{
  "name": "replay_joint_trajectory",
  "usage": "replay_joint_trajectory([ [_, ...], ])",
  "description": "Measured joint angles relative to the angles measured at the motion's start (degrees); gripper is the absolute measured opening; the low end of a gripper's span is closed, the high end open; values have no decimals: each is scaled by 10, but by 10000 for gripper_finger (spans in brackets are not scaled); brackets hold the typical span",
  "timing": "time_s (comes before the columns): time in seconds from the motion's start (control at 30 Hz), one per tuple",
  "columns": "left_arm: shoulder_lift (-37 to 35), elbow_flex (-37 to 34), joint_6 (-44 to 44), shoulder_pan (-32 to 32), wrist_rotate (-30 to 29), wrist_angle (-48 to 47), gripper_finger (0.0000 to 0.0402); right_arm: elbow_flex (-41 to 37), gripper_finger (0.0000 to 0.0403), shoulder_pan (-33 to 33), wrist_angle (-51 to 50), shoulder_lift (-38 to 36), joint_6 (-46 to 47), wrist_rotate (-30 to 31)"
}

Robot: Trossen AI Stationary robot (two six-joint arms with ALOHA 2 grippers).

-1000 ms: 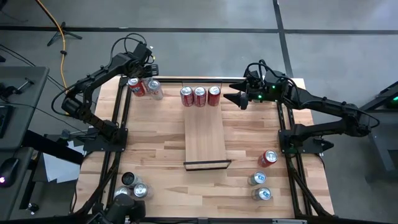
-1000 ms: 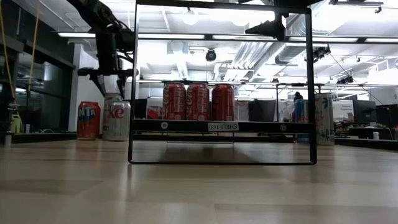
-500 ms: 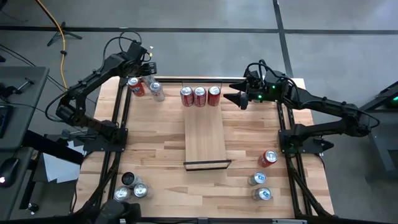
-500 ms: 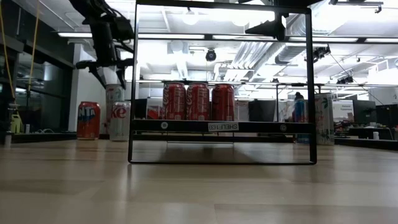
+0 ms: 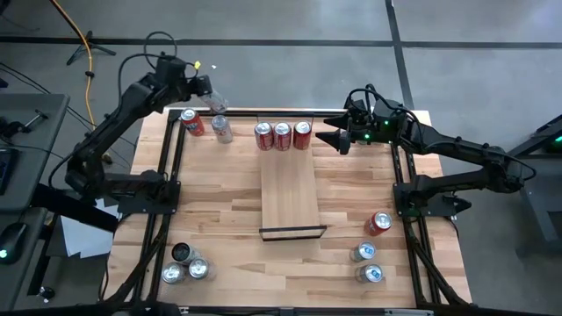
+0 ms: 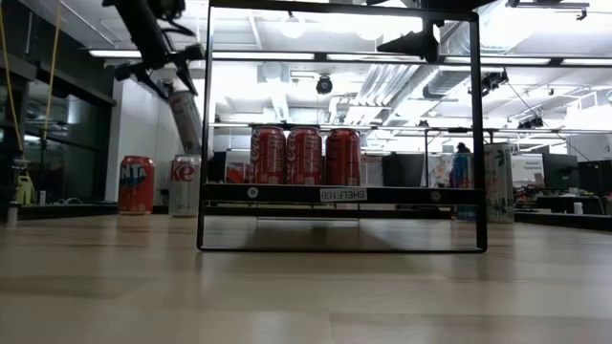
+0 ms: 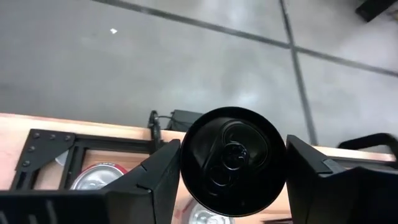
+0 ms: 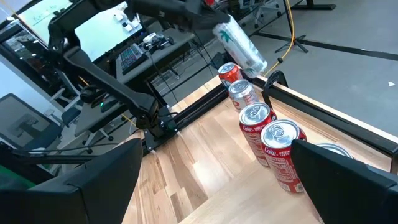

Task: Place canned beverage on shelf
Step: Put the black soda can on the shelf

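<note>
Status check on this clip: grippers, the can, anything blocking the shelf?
Left gripper shut on silver can, lifted, tilted. Right gripper open beside the shelf. Three red cans fill the shelf's far end; the rest is bare.

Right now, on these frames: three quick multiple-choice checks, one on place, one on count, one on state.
1. Where is the silver can that the left claw holds?
A. lifted off the table, tilted
B. lying on the shelf
C. upright by the right arm

2. How many red cans stand on the shelf?
A. one
B. three
C. five

3. The right claw is:
A. shut on a can
B. open, holding nothing
C. resting on the board

Answers: 1 A, the low view shows it raised and slanted. 2 B, three in a row at the far end. 3 B, its fingers spread beside the row.
</note>
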Motion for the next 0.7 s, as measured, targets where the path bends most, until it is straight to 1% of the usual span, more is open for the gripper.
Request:
replay_joint_trajectory([
  [0.2, -56, 0, -9, -22, 19, 19, 176, 0, 394, 0, 0, 0, 0, 0],
  [0.37, -107, 0, -9, -55, 68, 89, 170, 0, 394, 0, 0, 0, 0, 0],
  [0.47, -135, 0, -10, -84, 107, 139, 165, 0, 394, 0, 0, 0, 0, 0],
  [0.57, -157, 1, -14, -122, 135, 168, 162, 0, 394, 0, 0, 0, 0, 0],
  [0.7, -164, 1, -14, -189, 145, 166, 161, 0, 394, 0, 0, 0, 0, 0],
])
